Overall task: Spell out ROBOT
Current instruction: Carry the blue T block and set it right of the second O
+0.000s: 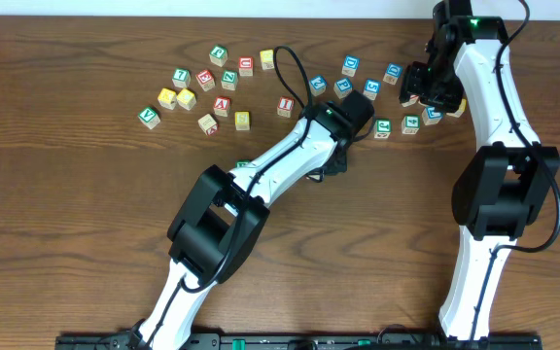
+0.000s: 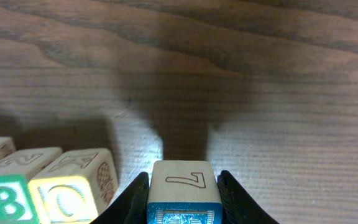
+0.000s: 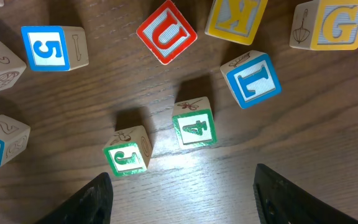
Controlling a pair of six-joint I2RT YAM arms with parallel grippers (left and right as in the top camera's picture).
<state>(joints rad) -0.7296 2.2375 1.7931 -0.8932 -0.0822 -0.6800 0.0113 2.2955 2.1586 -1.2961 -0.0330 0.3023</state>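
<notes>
My left gripper is shut on a blue-framed cube, held low over the wood; its plain top face carries an outlined figure. Just left of it stand a yellow-faced cube and a green-framed B cube side by side, with more cube tops behind them. From overhead the left arm covers that row, and only a green edge peeks out. My right gripper hangs open and holds nothing above a green-framed cube and a green 4 cube. The R is hidden.
Loose cubes lie under the right gripper: a red U, a yellow K, a yellow G, a blue 5 and another blue cube. A second cluster lies at the back left.
</notes>
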